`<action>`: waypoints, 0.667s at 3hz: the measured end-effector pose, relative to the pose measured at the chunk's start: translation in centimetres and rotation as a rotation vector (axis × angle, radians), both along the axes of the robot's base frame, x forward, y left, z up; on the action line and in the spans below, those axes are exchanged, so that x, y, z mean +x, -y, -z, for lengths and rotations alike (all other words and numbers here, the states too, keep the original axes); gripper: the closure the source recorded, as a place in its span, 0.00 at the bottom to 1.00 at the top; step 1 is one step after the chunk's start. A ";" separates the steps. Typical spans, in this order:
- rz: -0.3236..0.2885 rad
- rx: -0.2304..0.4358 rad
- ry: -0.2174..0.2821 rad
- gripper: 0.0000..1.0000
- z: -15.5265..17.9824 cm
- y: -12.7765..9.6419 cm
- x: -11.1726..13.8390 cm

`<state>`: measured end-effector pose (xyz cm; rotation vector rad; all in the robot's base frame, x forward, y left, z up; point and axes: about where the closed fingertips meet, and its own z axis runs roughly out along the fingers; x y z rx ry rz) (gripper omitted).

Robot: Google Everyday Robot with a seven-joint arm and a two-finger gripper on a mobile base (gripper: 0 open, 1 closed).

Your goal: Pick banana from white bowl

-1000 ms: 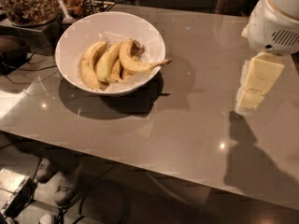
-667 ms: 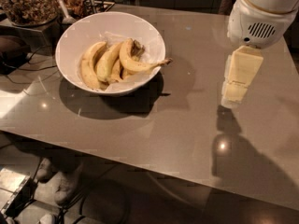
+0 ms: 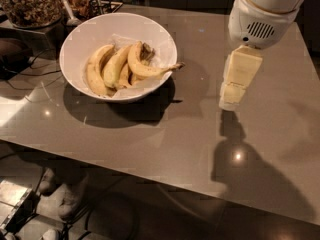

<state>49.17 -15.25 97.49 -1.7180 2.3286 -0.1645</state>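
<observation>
You've got a yellow banana (image 3: 144, 68) with a brownish stem in a plain white bowl (image 3: 87, 31). Your cream gripper (image 3: 231, 103) is at right of centre, over the grey-brown table (image 3: 150, 144).

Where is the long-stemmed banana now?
In the camera view, the banana lies in the white bowl at upper left of the table, stem over the right rim. The gripper hangs right of the bowl, above the table.

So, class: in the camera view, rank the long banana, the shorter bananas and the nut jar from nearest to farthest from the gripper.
The gripper hangs over the table, right of the white bowl.
1. banana: bowl's right side, stem toward the gripper.
2. shorter bananas: bowl's left side.
3. nut jar: far left corner.
</observation>
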 end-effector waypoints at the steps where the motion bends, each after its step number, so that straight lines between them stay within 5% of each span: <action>1: 0.014 -0.053 0.006 0.00 0.2 -3.6 1.4; 2: -0.003 -0.094 -0.019 0.00 0.9 -6.8 3.8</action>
